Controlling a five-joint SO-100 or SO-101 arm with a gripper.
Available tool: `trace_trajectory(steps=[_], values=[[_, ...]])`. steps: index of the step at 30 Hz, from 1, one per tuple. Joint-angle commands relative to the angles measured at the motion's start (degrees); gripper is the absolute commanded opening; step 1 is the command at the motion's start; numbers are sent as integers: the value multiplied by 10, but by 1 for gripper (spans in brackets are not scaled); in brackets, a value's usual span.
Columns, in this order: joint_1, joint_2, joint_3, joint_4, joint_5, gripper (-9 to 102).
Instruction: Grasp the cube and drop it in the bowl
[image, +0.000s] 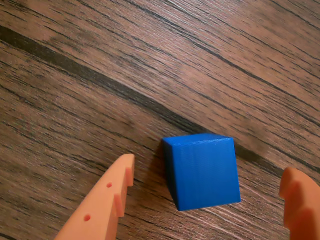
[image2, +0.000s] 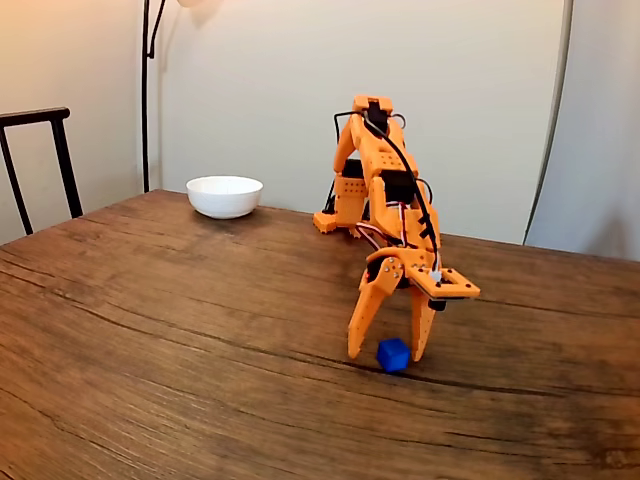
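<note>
- Dark wood-grain table, pale wall behind, a chair at the fixed view's left edge.
- The cube sat flat on the table, turned slightly against the grain, one corner edge facing the wrist camera; being a cube, it had no long axis to line up on.
- My gripper stood spread wide, empty, one finger on either side of the cube, tips low by the table; neither touched it.
- I judged a straight close would catch it.
- The bowl waited well apart, far left in the fixed view, near the back edge.
</note>
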Motion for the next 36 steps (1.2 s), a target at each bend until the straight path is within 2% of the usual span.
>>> trace_trajectory(steps=[1,7,12,36], values=[[0,4,-11,-2,-2,38],[-1,3,-10,-4,-4,21],[-1,1,-9,0,-13,15],[6,1,-8,-4,-14,13]])
